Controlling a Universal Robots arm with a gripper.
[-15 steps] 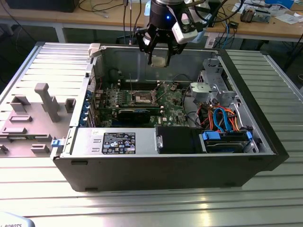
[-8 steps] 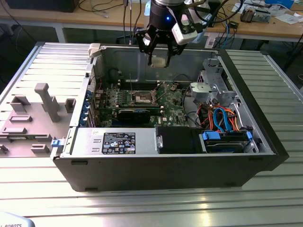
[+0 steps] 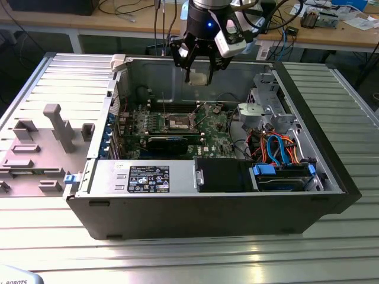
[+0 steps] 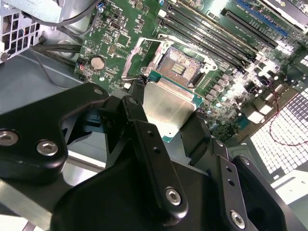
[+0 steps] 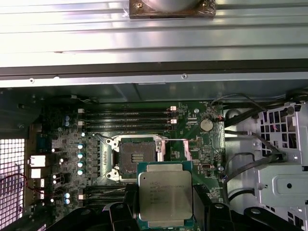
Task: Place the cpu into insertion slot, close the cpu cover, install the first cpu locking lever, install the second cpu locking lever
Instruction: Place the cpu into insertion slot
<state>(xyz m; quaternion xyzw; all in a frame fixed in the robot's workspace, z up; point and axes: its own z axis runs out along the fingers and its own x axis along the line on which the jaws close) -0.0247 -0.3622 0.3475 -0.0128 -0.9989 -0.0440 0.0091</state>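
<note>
While the pincer [image 3: 198, 71] hung over the open case [image 3: 207, 220], pincer: clamped on the cpu [image 5: 165, 195] by two opposite edges, metal top upward.
Insertion slot [image 5: 137, 156]: lay below and just ahead of the pincer, apart from the chip, its recess bare.
Cpu lowering: by my judgement it needed a level chip, squared to the recess, set straight down without sliding.
Cpu underside: hidden; the pincer-side edge was cut off and the corner keying unreadable.

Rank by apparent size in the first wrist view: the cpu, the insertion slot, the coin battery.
1. the cpu, nearer the camera, so likely exaggerated
2. the insertion slot
3. the coin battery
</note>
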